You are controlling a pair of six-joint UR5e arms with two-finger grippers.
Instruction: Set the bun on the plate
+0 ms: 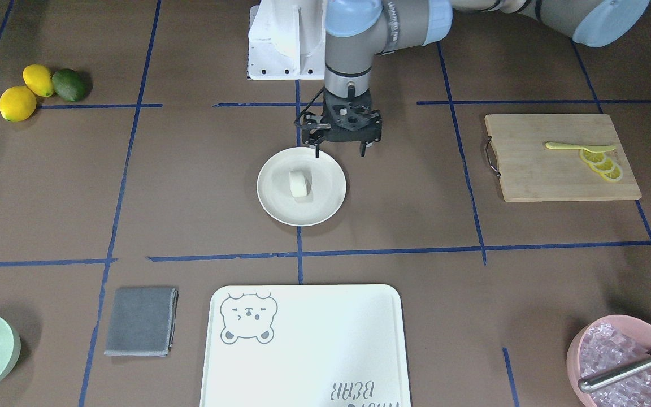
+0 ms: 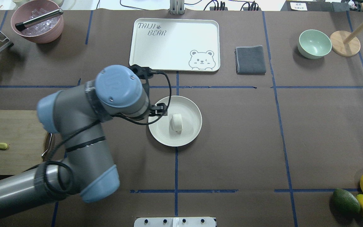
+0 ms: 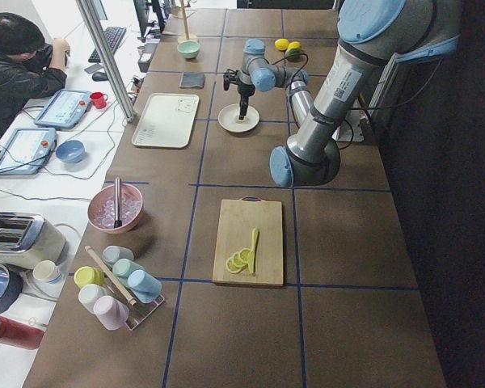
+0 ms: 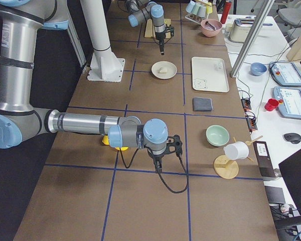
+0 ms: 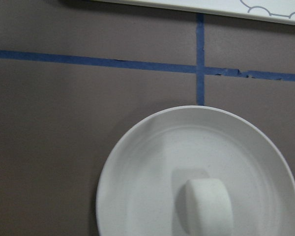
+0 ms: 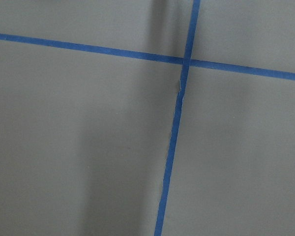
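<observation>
Brown table (image 1: 190, 186) | bun (image 1: 299, 185) on plate (image 1: 272, 199) | left pincer (image 1: 339, 148) spread, empty, plain only from front | right pincer (image 4: 158, 168): cannot tell

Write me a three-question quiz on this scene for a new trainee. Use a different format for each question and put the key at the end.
1. True or false: the bun lies on the plate.
2. Multiple choice: the left gripper is
A) shut on the bun
B) open and empty, above the plate's cutting-board-side rim
C) shut on the plate's rim
3. Fill in: the lemon slices lie on the ____.

Key: 1 true; 2 B; 3 cutting board.
</observation>
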